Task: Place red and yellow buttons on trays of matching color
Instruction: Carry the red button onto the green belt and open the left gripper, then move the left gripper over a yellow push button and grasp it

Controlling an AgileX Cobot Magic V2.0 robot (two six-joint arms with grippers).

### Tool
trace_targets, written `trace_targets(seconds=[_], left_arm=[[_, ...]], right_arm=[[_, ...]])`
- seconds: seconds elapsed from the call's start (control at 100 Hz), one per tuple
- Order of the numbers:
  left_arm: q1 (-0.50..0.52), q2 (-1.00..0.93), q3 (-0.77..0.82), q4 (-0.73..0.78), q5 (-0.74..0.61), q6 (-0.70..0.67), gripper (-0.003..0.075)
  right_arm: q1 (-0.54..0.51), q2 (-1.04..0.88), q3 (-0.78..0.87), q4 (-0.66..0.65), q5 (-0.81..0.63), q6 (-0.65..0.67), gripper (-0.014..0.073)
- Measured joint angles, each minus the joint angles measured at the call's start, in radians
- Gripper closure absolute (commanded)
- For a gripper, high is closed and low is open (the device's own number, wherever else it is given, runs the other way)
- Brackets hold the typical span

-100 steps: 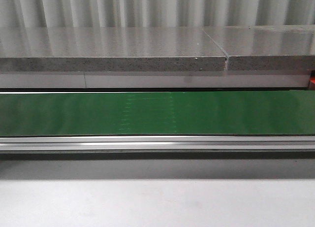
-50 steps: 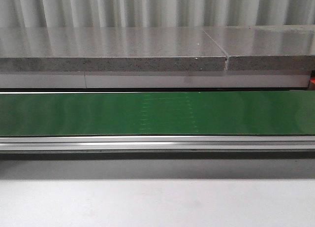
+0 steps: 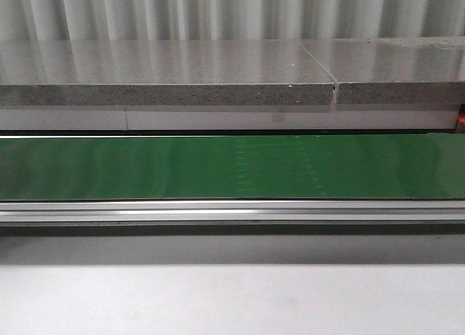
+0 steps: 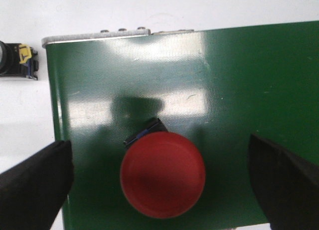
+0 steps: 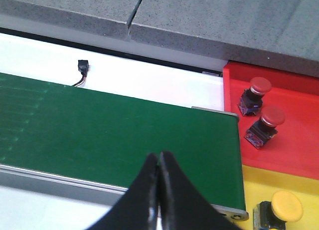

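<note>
Progress: right wrist view shows two red buttons [image 5: 259,86] already lying on the red tray [image 5: 294,140] at the right edge of the frame, and one yellow button [image 5: 286,206] on the yellow tray [image 5: 259,182] at lower right, so three pieces look sorted. One more red button [image 4: 162,173] sits on the green belt [image 4: 239,90] near its end, low centre in the left wrist view, and remains to be moved. Left gripper [image 4: 162,182] is spread wide, one finger [image 4: 35,182] on each side of that button, not touching it. Right gripper [image 5: 159,165] has its fingers pressed together, holding nothing, above the belt. Front view shows bare belt only. Versus the earlier front frames: the faint stitch pattern on the belt has shifted rightward, so the belt appears to be running.
</note>
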State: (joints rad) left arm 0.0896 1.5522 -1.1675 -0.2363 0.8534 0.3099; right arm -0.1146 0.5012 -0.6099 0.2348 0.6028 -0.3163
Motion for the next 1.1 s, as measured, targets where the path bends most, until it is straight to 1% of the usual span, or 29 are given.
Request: trace_targets(seconds=[0.21,0.35,0.47,0.6,0.73,0.87,0.99,1.1], left_arm=[[-0.004,-0.113,-0.004,-0.006,0.005,0.0,0.0069],[0.008,-0.188,-0.004,-0.01,-0.019,-0.02,0.0069],[0.064,-0.218,-0.006,-0.004,-0.027,-0.068,0.0069],[0.162,-0.218,0.001,0.002,-0.03,-0.119,0.0069],[0.258,-0.191,0.025,0.007,-0.053,-0.151,0.0069],[0.33,-0.128,0.052,0.008,-0.082,-0.171,0.0069],[0.362,-0.054,0.058,0.009,-0.101,-0.177,0.0069],[0.367,0.014,0.058,0.009,-0.135,-0.177,0.0069]], right_arm=[[0.0,0.0,0.0,0.0,0.0,0.0,0.0662],[0.0,0.0,0.0,0.0,0.0,0.0,0.0662],[0.0,0.0,0.0,0.0,0.0,0.0,0.0662],[0.0,0.0,0.0,0.0,0.0,0.0,0.0662],[0.0,0.0,0.0,0.0,0.0,0.0,0.0662],[0.0,0.0,0.0,0.0,0.0,0.0,0.0662],[0.0,0.0,0.0,0.0,0.0,0.0,0.0662],[0.0,0.0,0.0,0.0,0.0,0.0,0.0662]])
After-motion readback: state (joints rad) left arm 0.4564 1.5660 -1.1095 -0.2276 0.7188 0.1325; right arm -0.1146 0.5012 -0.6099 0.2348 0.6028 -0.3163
